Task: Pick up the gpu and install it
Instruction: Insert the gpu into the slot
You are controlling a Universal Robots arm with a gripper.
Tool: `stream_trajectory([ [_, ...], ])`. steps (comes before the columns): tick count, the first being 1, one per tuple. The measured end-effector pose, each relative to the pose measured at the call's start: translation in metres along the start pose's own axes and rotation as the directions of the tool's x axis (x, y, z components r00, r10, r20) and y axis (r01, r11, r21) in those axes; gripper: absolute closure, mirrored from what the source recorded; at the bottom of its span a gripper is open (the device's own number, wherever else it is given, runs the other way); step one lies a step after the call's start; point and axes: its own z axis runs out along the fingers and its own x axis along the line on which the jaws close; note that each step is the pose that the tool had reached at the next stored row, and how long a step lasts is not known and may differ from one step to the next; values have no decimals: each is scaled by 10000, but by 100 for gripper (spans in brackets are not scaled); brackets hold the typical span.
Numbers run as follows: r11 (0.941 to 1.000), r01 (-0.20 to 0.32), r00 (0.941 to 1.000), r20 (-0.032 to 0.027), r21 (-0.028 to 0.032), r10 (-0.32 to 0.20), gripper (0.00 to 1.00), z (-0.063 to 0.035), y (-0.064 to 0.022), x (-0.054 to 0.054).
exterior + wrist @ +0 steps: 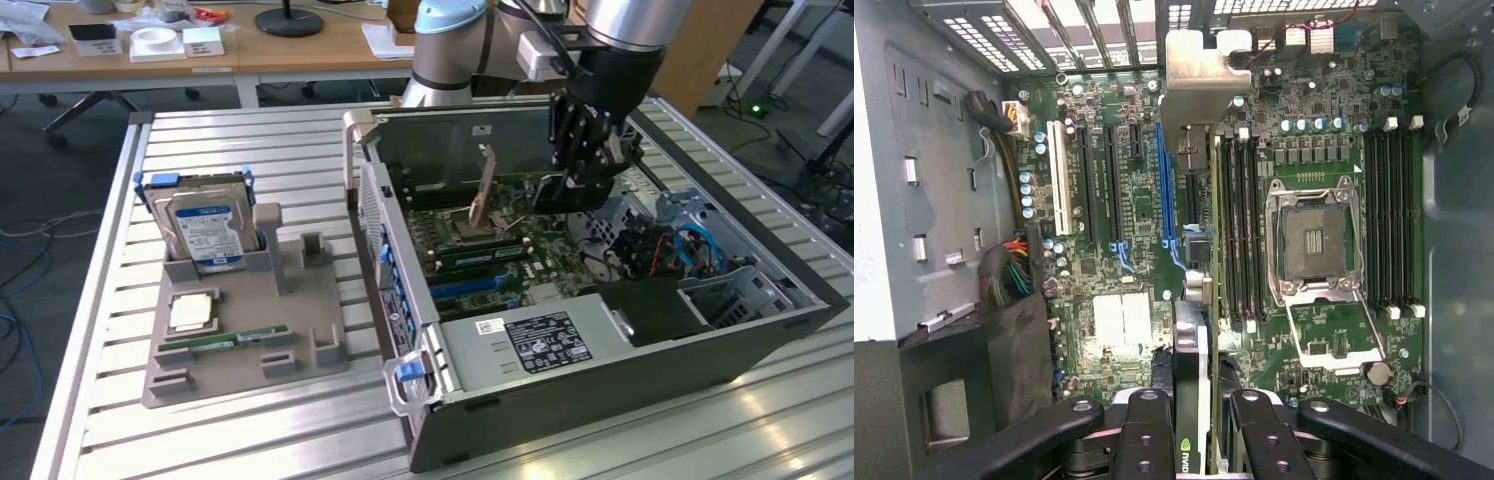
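My gripper reaches down into the open computer case and is shut on the gpu, a dark flat card held on edge. In the wrist view the gpu runs edge-on between the two black fingers of my gripper. Its silver bracket points toward the case's rear slots. The card hangs over the motherboard, just beside the long blue slot and the memory slots. Whether its edge touches a slot I cannot tell.
The CPU socket stands open, its lid raised. A power supply and cable bundles fill the case's near side. On the exterior view's left, a grey fixture holds a blue-labelled hard drive, a CPU chip and a green memory stick.
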Motion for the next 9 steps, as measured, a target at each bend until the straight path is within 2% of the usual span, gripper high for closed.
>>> stream_trajectory([
  [9,10000,1,10000,0,0,-1,73,10,6,1],
])
